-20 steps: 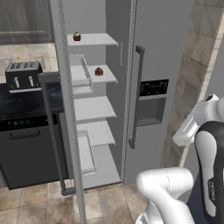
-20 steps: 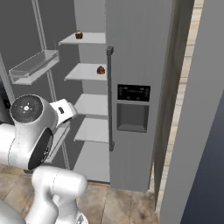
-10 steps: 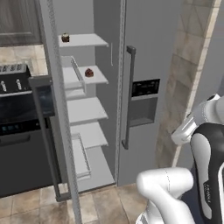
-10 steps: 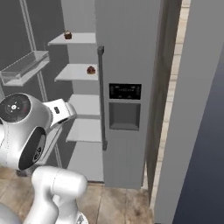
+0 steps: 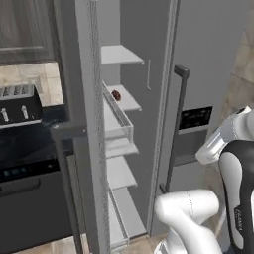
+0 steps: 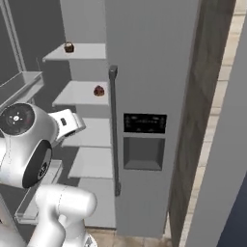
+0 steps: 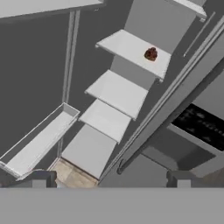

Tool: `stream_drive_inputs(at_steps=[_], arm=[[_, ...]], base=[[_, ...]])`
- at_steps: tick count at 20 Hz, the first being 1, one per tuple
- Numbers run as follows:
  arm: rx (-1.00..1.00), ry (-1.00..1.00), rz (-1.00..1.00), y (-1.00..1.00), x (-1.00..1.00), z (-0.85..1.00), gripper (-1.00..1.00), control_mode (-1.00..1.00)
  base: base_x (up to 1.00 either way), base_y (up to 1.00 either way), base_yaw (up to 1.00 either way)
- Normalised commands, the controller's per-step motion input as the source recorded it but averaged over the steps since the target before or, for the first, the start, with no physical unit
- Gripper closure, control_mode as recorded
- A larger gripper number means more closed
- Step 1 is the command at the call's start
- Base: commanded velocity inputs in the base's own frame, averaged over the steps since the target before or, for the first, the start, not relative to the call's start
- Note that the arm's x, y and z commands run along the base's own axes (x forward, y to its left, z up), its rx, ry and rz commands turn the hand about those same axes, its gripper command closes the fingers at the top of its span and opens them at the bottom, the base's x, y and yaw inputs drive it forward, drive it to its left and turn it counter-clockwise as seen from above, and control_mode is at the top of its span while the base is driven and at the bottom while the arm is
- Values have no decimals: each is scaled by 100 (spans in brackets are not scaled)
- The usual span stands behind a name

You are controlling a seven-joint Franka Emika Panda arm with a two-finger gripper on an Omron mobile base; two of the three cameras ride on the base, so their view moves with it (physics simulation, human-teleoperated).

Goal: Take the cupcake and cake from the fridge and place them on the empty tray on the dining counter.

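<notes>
Fridge (image 6: 149, 58): the left door (image 5: 82, 124) is swung open, so the white shelves can be seen. The right door is closed.
Cupcake (image 6: 69, 47): it sits on the top shelf inside the fridge. Nothing touches it.
Cake (image 6: 99, 90): it sits on the shelf below the cupcake, about midway between the front and back edges. It also shows in the left base view (image 5: 116, 95) and in the hand view (image 7: 151, 54).
Tool (image 7: 109, 179): its two tips stand wide apart and hold nothing. It is low down and well apart from both treats.
Arm (image 6: 29, 144): it is folded close to the robot's body, in front of the open fridge.
Done: the fridge is open and the robot is close to it.
Left: almost all of it. Both treats must be picked up, one at a time, and carried to the tray on the tabletop.
Step now: likely the reach for a first treat. The cake looks like the easier one, since it is lower.
Toaster (image 5: 17, 104): it stands to the left of the open door and is not part of the job.
</notes>
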Motion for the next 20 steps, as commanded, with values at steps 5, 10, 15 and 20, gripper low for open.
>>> stream_drive_inputs(at_steps=[5, 10, 15, 20], arm=[[0, 0, 0, 0, 0, 0, -100, 100], [0, 0, 0, 0, 0, 0, -100, 100], [0, 0, 0, 0, 0, 0, -100, 100], [0, 0, 0, 0, 0, 0, -100, 100]], base=[[88, 44, 10], [55, -9, 19], [48, -16, 27], [48, -36, 35]])
